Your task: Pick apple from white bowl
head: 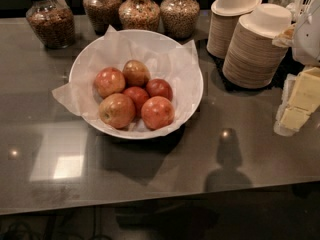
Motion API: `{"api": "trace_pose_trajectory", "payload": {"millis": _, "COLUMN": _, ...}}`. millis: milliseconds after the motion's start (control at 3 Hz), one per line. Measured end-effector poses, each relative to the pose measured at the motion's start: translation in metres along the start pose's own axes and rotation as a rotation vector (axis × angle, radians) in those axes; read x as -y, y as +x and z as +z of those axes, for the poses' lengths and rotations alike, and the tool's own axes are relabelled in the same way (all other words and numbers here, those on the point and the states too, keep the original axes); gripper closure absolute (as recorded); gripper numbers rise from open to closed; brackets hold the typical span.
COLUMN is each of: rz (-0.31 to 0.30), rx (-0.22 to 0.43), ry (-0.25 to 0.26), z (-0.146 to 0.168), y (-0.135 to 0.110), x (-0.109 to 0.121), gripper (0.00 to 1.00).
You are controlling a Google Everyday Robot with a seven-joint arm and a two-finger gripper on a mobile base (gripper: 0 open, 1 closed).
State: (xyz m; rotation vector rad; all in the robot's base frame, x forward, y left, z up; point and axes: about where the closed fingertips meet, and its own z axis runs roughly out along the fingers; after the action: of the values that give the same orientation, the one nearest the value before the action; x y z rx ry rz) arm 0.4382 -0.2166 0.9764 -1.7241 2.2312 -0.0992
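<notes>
The white bowl [192,84] sits at the middle of the grey counter, lined with crumpled white paper, and holds several apples. The large yellow-orange apple [117,110] with a red blush lies at the bowl's front left. A redder speckled apple [157,112] lies to its right, and two small dark red apples [136,95] lie behind them. Two more yellowish apples [109,81] lie at the back. My gripper [299,104], cream-coloured under a white arm part, is at the right edge, well to the right of the bowl and apart from it.
Several glass jars of grains [50,21] stand along the back edge. Two stacks of small paper bowls [255,49] stand at the back right, between my gripper and the jars. The counter's front edge [150,204] runs along the bottom.
</notes>
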Motion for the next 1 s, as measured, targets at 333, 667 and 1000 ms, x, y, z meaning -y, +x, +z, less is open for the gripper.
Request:
{"api": "trace_pose_trajectory", "payload": {"millis": 333, "rz": 0.0, "rx": 0.0, "ry": 0.0, "z": 0.0, "y": 0.0, "x": 0.0, "gripper": 0.0}}
{"api": "trace_pose_trajectory", "payload": {"millis": 667, "rz": 0.012, "rx": 0.025, "ry": 0.011, "z": 0.0, "y": -0.004, "x": 0.001, "gripper": 0.0}}
{"api": "trace_pose_trajectory", "payload": {"millis": 1000, "rz": -0.005, "rx": 0.132, "ry": 0.017, "z": 0.003, "y": -0.024, "x": 0.0, "gripper": 0.0}}
